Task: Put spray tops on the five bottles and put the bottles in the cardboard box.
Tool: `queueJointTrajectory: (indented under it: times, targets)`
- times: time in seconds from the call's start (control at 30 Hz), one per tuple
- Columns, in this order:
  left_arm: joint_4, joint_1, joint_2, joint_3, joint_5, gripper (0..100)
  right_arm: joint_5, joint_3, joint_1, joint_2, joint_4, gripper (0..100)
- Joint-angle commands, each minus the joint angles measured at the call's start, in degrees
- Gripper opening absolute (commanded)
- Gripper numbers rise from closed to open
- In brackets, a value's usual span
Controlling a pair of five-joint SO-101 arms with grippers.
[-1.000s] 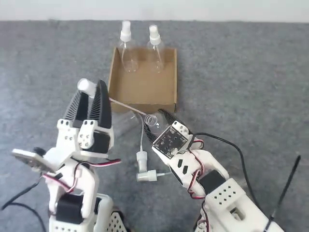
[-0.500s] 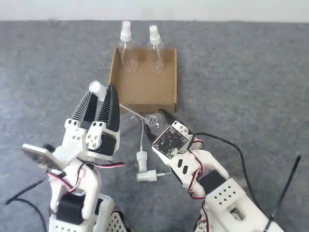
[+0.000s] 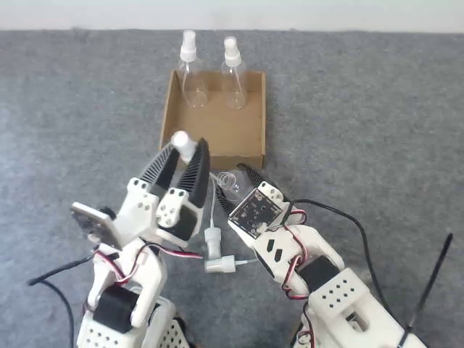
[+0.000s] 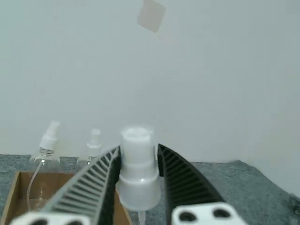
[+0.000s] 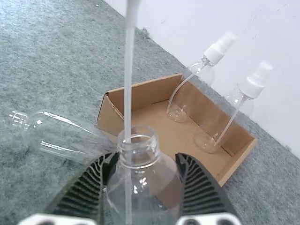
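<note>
now nearer the bottle than a second ago: spray top [image 3: 183, 141], pinched tight in the left tool [image 3: 186, 147], swung from beside the left wall of the cardboard box [image 3: 171, 109] to over its near wall, close by the right tool [image 3: 233, 181]. dip tube [image 5: 129, 70] dropped straight into the open neck of a clear bottle [image 5: 140, 187], clamped upright in the right tool. right arm, box and the two capped bottles [image 3: 192, 80] at its far end as before.

tube's lower end hard to trace through the clear plastic. from above, held bottle mostly covered by the right tool, only its neck glinting. in the left wrist view, tube cut off at the edge.

from the right wrist, a second uncapped bottle [image 5: 56, 133] on its side on the counter [image 5: 42, 56] beside the box; from above, two loose spray tops [image 3: 213, 241] between the arms.
</note>
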Motion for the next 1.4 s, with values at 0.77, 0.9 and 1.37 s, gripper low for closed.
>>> queueJointTrajectory:
  times: [0.77,0.9,1.37]
  targets:
    - [-0.26,9.76,-0.88,6.37,-10.46,1,0.35,-0.79,1.19,-1.98,-1.27,0.6]
    - [-0.26,10.37,-0.88,6.73,-10.73,1,0.35,-0.79,1.27,-1.98,-1.10,0.6]
    - [-2.46,10.29,-0.79,9.71,-10.90,1,0.35,5.98,1.01,-17.27,-0.31,0.6]
